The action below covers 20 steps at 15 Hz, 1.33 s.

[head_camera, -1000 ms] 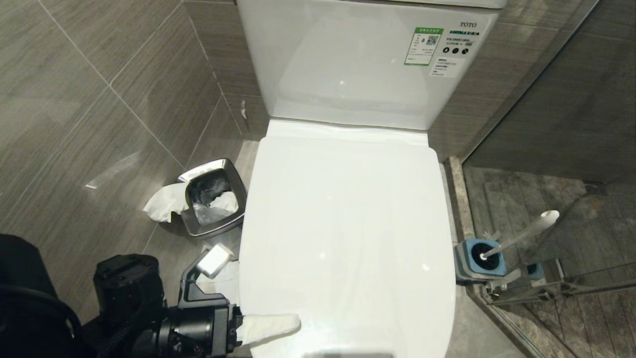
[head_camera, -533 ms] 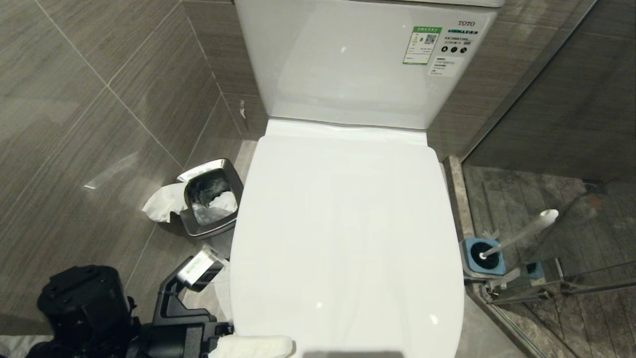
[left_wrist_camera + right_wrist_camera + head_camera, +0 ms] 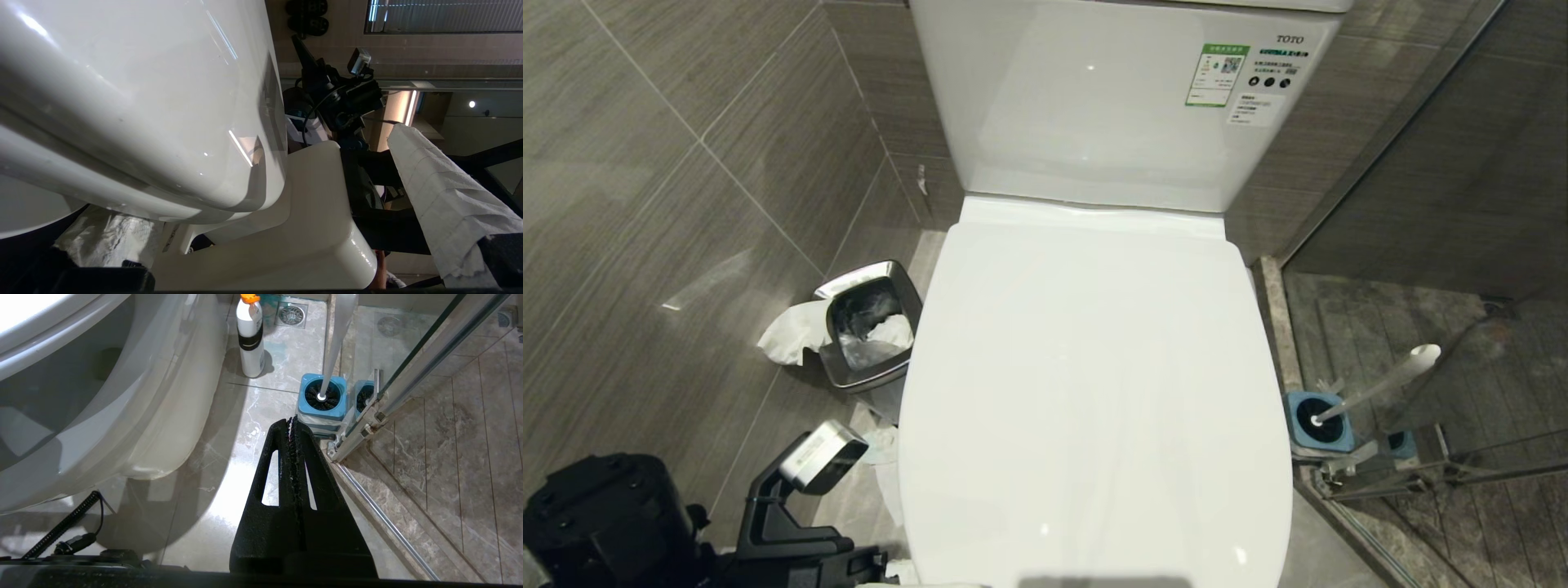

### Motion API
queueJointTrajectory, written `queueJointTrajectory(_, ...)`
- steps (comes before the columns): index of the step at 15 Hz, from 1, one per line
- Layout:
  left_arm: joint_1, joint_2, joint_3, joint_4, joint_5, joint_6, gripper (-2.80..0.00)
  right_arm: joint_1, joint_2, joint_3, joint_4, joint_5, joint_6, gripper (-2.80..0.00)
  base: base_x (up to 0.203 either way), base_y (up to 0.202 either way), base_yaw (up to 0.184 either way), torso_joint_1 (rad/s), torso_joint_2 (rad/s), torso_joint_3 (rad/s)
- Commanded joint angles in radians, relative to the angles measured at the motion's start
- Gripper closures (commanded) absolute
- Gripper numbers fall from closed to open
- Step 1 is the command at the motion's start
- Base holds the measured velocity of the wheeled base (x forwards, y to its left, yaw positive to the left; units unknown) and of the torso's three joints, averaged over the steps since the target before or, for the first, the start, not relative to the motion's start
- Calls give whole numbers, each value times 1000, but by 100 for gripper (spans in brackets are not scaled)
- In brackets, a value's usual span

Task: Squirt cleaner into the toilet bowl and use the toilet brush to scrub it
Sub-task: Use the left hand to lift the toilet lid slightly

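The toilet's white lid (image 3: 1094,392) is partly raised, but the inside of the toilet bowl is hidden; only its outer wall (image 3: 122,396) shows. The toilet brush (image 3: 1380,384) stands in a blue-topped holder (image 3: 322,398) on the floor right of the toilet. A white bottle with an orange cap (image 3: 250,339) stands behind it; no cleaner liquid shows. My left arm (image 3: 792,547) is low at the lid's front left corner. The left gripper (image 3: 253,183) is open, its paper-wrapped fingers (image 3: 441,204) spread either side of the toilet's front. My right gripper (image 3: 292,421) hangs shut and empty above the floor near the holder.
A square steel waste bin (image 3: 870,331) with crumpled tissue (image 3: 788,335) beside it sits on the floor left of the toilet. A glass shower door and its metal rail (image 3: 408,375) run close along the brush holder. Tiled walls close in on the left and behind.
My left gripper has drawn back toward the bottom left, and its wrapped finger has slid off the lid's top almost out of the head view. The lid's front now looks slightly wider.
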Motion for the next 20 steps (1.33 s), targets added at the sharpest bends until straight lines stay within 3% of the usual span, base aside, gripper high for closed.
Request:
queueJointTrajectory(1, -1, -4, -14, -11, -2, -2, -280, 0, 1, 0, 0, 0, 0, 0, 0, 0, 0, 0, 0, 0)
queueJointTrajectory(20, -1, -57, -58, -11, 47, -6, -280, 0, 1, 0, 0, 0, 0, 0, 0, 0, 0, 0, 0, 0)
